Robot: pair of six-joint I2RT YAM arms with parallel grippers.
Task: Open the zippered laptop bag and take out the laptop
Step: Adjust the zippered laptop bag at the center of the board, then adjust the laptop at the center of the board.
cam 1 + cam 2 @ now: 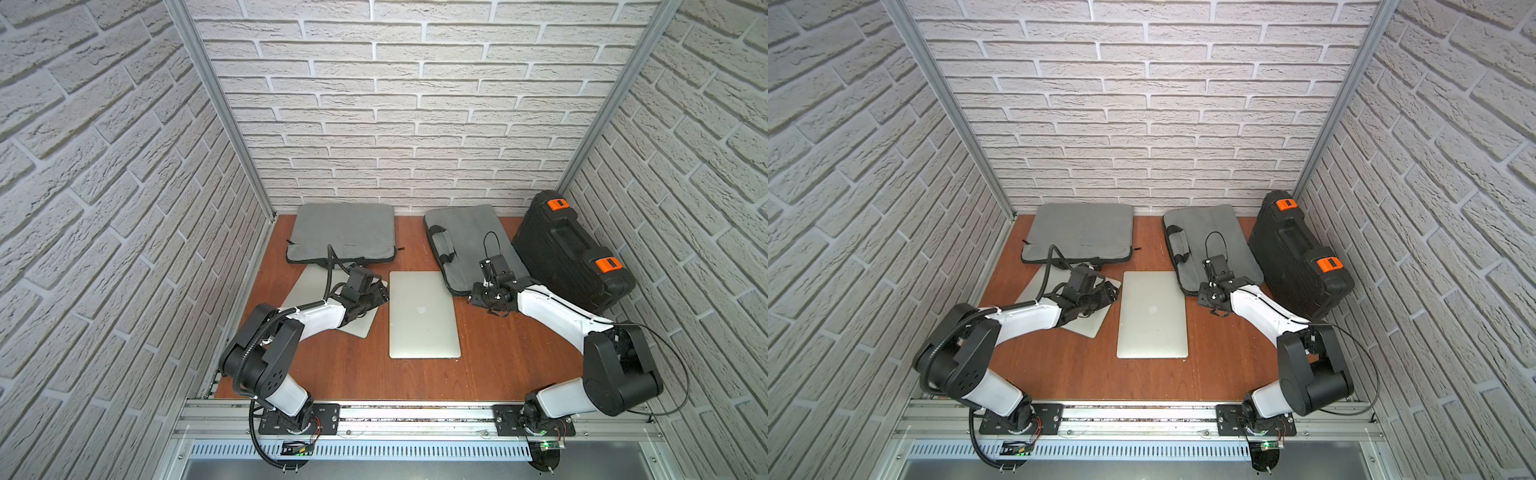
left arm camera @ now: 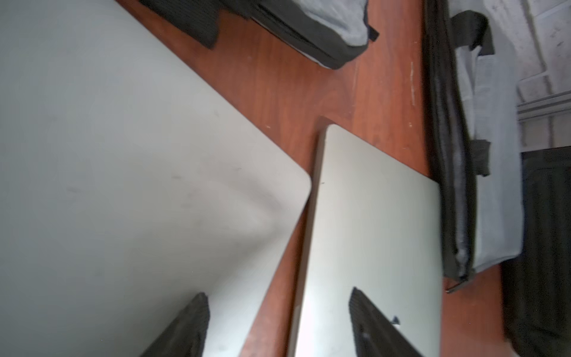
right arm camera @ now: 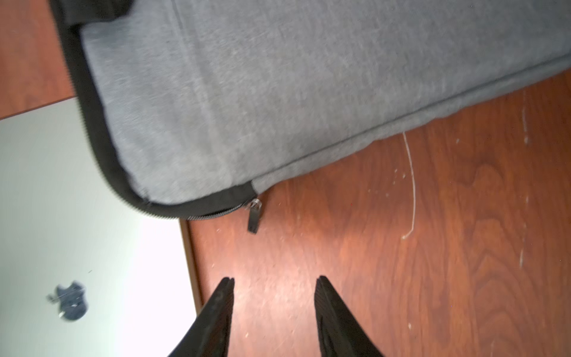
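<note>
"So where is the logo laptop (image 1: pixel 424 320) lying?"
"Lid shut, it is lying flat on the counter (image 1: pixel 498 361). A second laptop (image 1: pixel 309 284) is resting askew just to its left."
"And the hands?"
"The left hand (image 2: pixel 278 292) is hovering across the gap between the two laptops, fingers spread, gripping nothing. The right hand (image 3: pixel 275 278) is hanging over bare wood just right of the logo laptop, fingers parted and empty, pointing at the zipper pull (image 3: pixel 254 216) of the handled grey bag (image 1: pixel 469 237), whose corner is sitting just beside that laptop. A plain grey bag (image 1: pixel 345 232) is lying back-left of it, and a black case (image 1: pixel 569 257) is sitting farthest right."
</note>
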